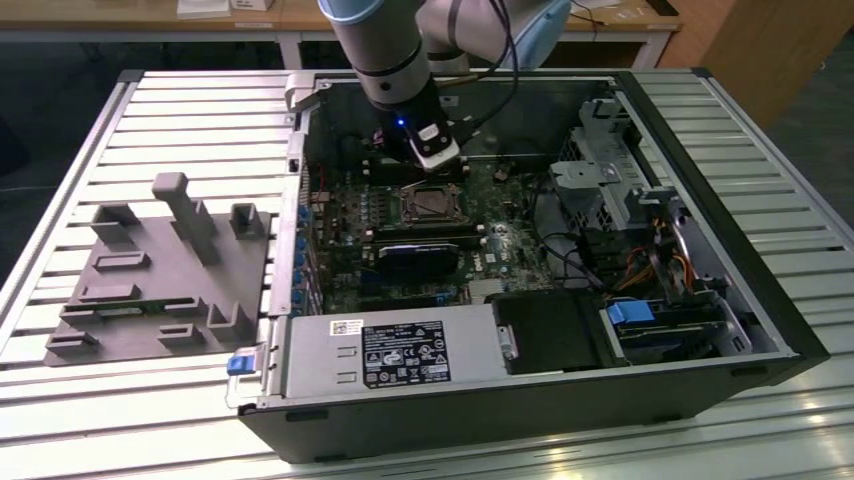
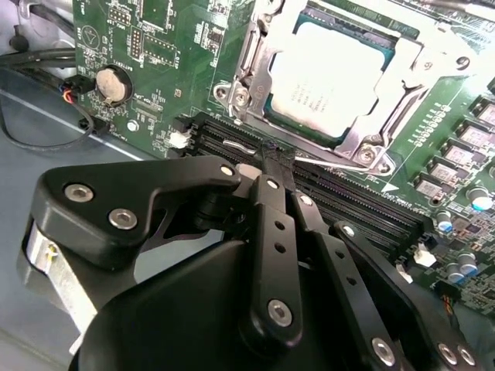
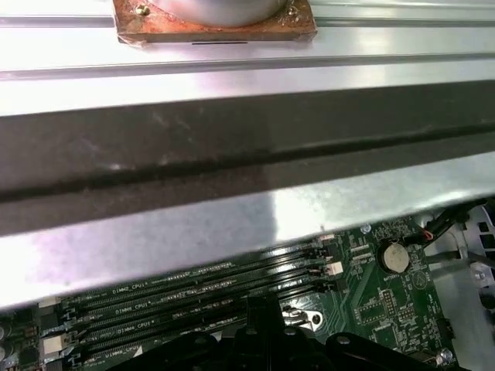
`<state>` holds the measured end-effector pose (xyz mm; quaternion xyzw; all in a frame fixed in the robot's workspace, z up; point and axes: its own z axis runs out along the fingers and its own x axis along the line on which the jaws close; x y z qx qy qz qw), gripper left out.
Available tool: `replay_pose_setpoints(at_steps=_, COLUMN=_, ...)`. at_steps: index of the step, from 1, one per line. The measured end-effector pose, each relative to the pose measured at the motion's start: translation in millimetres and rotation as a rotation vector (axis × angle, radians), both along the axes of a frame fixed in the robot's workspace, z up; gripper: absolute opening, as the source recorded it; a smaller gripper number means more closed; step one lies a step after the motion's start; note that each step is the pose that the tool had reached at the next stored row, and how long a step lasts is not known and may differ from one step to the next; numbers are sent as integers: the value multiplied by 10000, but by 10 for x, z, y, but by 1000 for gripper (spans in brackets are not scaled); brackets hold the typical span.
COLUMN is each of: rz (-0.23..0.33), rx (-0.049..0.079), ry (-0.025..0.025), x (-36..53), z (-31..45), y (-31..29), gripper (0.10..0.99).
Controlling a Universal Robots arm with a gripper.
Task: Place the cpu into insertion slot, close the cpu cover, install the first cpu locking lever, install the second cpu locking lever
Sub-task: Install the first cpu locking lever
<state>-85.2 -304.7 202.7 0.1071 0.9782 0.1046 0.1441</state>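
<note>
- In the exterior view the gripper (image 1: 442,162) hangs inside the open computer case (image 1: 747,300), just above the insertion slot (image 1: 430,203) on the green motherboard (image 1: 514,250). A grey fixture tray (image 1: 160,270) lies on the table at the exterior view's left.
- In the second wrist view the cpu (image 2: 332,77) sits in the slot and the cpu cover (image 2: 255,58) lies flat around it. The black fingers (image 2: 272,224) are drawn together, and their tips touch a thin locking lever (image 2: 340,164) beside the memory slots (image 2: 363,209). I cannot tell if they pinch the lever.
- In the first wrist view the gripper (image 3: 264,317) is over the memory slots (image 3: 193,301), near a coin battery (image 3: 395,255).
</note>
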Motion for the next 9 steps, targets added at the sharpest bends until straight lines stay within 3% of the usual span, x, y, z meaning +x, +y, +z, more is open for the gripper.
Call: replay_pose_setpoints(at_steps=9, rz=-244, rx=-121, ry=-1, x=2, z=-30, y=37, gripper=106)
